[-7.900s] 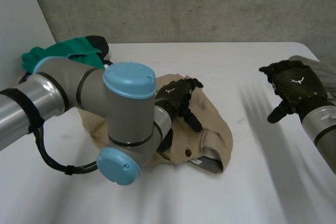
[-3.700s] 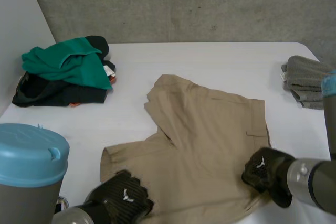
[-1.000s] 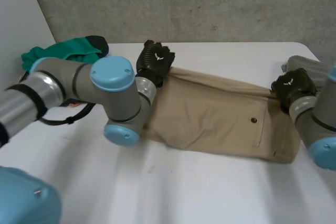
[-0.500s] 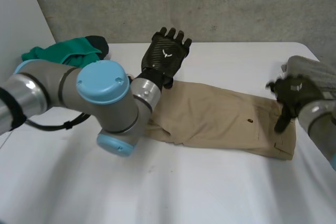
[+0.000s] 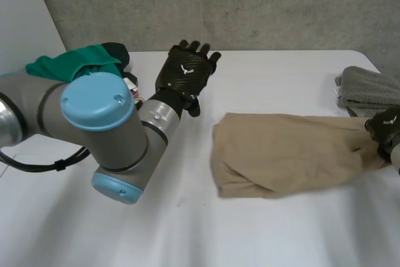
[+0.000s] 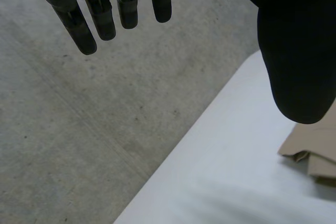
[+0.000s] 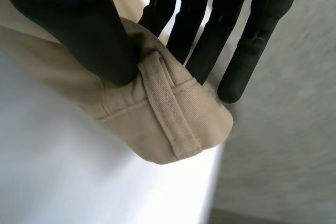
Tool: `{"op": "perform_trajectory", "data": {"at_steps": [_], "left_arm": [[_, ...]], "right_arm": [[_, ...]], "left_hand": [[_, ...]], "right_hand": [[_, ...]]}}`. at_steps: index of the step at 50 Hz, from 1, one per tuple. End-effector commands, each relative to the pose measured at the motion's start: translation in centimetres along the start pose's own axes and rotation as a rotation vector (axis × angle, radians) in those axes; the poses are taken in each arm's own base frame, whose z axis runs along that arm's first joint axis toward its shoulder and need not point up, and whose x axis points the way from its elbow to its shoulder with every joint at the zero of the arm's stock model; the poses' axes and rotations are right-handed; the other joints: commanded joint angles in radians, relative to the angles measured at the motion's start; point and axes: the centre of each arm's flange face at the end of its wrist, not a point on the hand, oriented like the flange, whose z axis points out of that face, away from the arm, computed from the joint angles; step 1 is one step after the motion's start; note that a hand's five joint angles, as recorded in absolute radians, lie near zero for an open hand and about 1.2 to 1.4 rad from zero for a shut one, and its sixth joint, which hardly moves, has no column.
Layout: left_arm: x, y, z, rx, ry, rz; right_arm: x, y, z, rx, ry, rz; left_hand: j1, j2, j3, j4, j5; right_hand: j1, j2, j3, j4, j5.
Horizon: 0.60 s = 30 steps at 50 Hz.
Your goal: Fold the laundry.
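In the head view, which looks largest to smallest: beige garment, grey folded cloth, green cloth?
1. The beige garment, clearly largest.
2-3. The green cloth and the grey folded cloth look alike; the left arm hides part of the green one, so no ranking.

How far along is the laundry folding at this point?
Done: the tan shorts lie folded over, and a grey cloth sits folded beside them. In hand: the right hand pinches the shorts' waistband end; the left hand is open, holding nothing. Left: the green and black pile looks unfolded.
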Motion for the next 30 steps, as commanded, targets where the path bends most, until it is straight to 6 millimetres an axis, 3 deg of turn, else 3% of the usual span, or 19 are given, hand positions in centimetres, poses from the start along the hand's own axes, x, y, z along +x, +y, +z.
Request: {"op": "perform_trajectory", "data": {"at_steps": [1,2,3,5,6,9,11,12,16,20,21,23,25,28,30], "left_arm": [[-1.5,-0.6,-0.3,0.005,-0.030,-0.046],[-1.5,-0.5,-0.3,0.002,-0.030,-0.051],[-1.5,-0.2,-0.4,-0.008,-0.029,-0.056],[-1.5,-0.1,-0.4,-0.014,-0.028,-0.059],[-1.5,0.1,-0.5,-0.025,-0.027,-0.059],[-1.4,0.4,-0.7,-0.042,-0.020,-0.061],[-1.4,0.5,-0.8,-0.050,-0.016,-0.065],[-1.4,0.4,-0.7,-0.050,-0.016,-0.068],[-1.8,-0.3,-0.3,-0.024,-0.029,-0.071],[-2.0,-2.0,0.7,0.033,-0.039,-0.087],[-2.1,-2.3,0.9,0.045,-0.042,-0.093],[-2.0,-3.2,1.5,0.077,-0.042,-0.128],[-1.5,-3.6,2.1,0.098,-0.030,-0.178],[-0.8,-3.7,2.6,0.099,-0.008,-0.230],[0.6,-3.3,2.8,0.062,0.034,-0.262]], "right_arm": [[-3.4,-9.0,-3.2,0.408,-0.025,-0.216],[-5.4,-10.8,-4.7,0.522,-0.089,-0.240],[-6.6,-11.2,-5.4,0.568,-0.136,-0.253],[-9.8,-11.5,-6.7,0.645,-0.259,-0.277],[-12.8,-11.3,-8.1,0.704,-0.379,-0.305],[-16.3,-10.6,-10.3,0.756,-0.524,-0.339],[-17.4,-10.1,-11.3,0.752,-0.559,-0.363],[-17.3,-10.0,-11.2,0.739,-0.553,-0.362],[-15.8,-10.5,-10.7,0.715,-0.506,-0.296],[-10.3,-13.0,-11.4,0.743,-0.401,-0.082],[-8.2,-13.6,-11.7,0.742,-0.390,0.064],[-6.3,-14.0,-11.4,0.730,-0.390,0.218],[-4.2,-14.3,-10.8,0.696,-0.399,0.426],[-2.1,-14.0,-9.6,0.652,-0.389,0.567],[-0.6,-13.1,-8.2,0.575,-0.369,0.626]], "left_hand": [[-0.024,-0.038,-0.044,-0.031,-0.048],[-0.024,-0.038,-0.044,-0.031,-0.048],[-0.024,-0.038,-0.044,-0.031,-0.048],[-0.024,-0.038,-0.044,-0.031,-0.048],[-0.024,-0.038,-0.044,-0.031,-0.048],[-0.024,-0.038,-0.044,-0.031,-0.048],[-0.024,-0.038,-0.044,-0.031,-0.048],[-0.024,-0.038,-0.044,-0.031,-0.048],[-0.024,-0.038,-0.044,-0.031,-0.048],[-0.024,-0.038,-0.044,-0.031,-0.048],[-0.024,-0.038,-0.044,-0.031,-0.048],[-0.024,-0.038,-0.044,-0.031,-0.048],[-0.024,-0.038,-0.044,-0.031,-0.048],[-0.024,-0.038,-0.044,-0.031,-0.048],[-0.024,-0.038,-0.044,-0.031,-0.048]], "right_hand": [[0.290,0.217,0.211,0.200,0.241],[0.290,0.217,0.211,0.200,0.241],[0.290,0.217,0.211,0.200,0.241],[0.290,0.217,0.211,0.200,0.241],[0.290,0.217,0.211,0.200,0.241],[0.290,0.217,0.211,0.200,0.241],[-0.642,-0.714,-0.720,-0.732,-0.690],[-0.932,-1.005,-1.010,-1.022,-0.980],[-0.932,-1.005,-1.010,-1.022,-0.980],[-0.932,-1.005,-1.010,-1.022,-0.980],[-0.932,-1.005,-1.010,-1.022,-0.980],[-0.932,-1.005,-1.010,-1.022,-0.980],[-0.932,-1.005,-1.010,-1.022,-0.980],[-0.932,-1.005,-1.010,-1.022,-0.980],[-0.932,-1.005,-1.010,-1.022,-0.980]]}}
